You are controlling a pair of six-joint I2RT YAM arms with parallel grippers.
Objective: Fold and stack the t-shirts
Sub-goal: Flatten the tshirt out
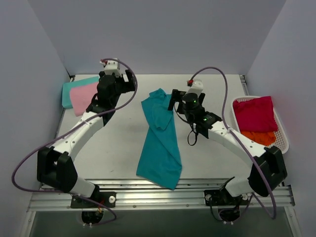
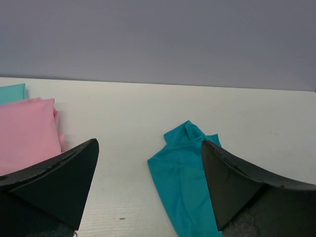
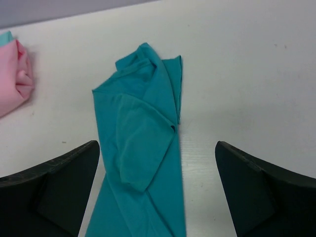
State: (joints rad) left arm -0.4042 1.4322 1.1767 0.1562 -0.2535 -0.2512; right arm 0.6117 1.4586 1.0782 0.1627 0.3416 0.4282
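The t-shirts are shown at mid-task. Top view: the teal t-shirt is laid mid-table as a long strip, apparently folded lengthwise only. A pink t-shirt is stacked folded on a pale aqua t-shirt at the far left. A crimson t-shirt and an orange t-shirt are left unfolded in the basket. Left wrist view: the left gripper is held wide apart, empty, near the collar end. Right wrist view: the right gripper is likewise spread, empty, over the folded-in sleeve.

Bare table lies ahead between the left gripper's spread fingers. The pink t-shirt crowds its left and the teal t-shirt its right. Ahead of the right gripper lies that teal t-shirt, with open table to its right.
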